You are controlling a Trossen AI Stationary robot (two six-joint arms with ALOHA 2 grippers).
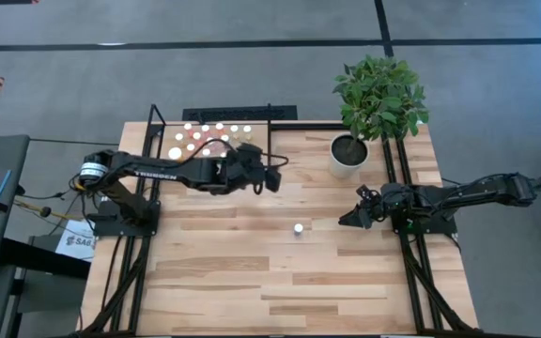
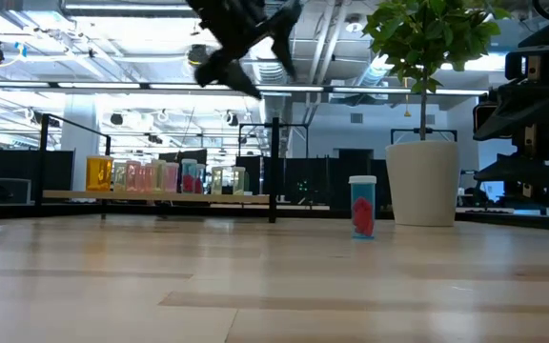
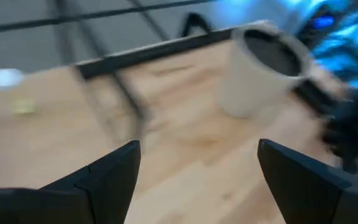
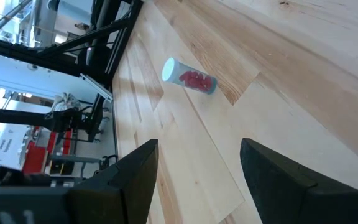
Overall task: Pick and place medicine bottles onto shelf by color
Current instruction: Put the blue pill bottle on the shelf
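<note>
Meanwhile, left gripper [image 1: 275, 178] hangs wide open and empty beside the shelf [image 1: 162, 141] of medicine bottles [image 1: 205, 138]; right gripper [image 1: 347, 219], parted, empty, faces a lone red-filled bottle [image 1: 298, 228] farther from the shelf

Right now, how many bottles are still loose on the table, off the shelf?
1: a white-capped bottle with red contents stands mid-table, apart from the shelf, between the two grippers. Others may be hidden under the left arm.

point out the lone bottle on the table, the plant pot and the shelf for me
lone bottle [image 2: 362, 207]: low view, on its red-filled body.
plant pot [image 2: 423, 183]: low view, on its white side wall.
shelf [image 1: 261, 139]: high view, on bare board right of the bottles.
</note>
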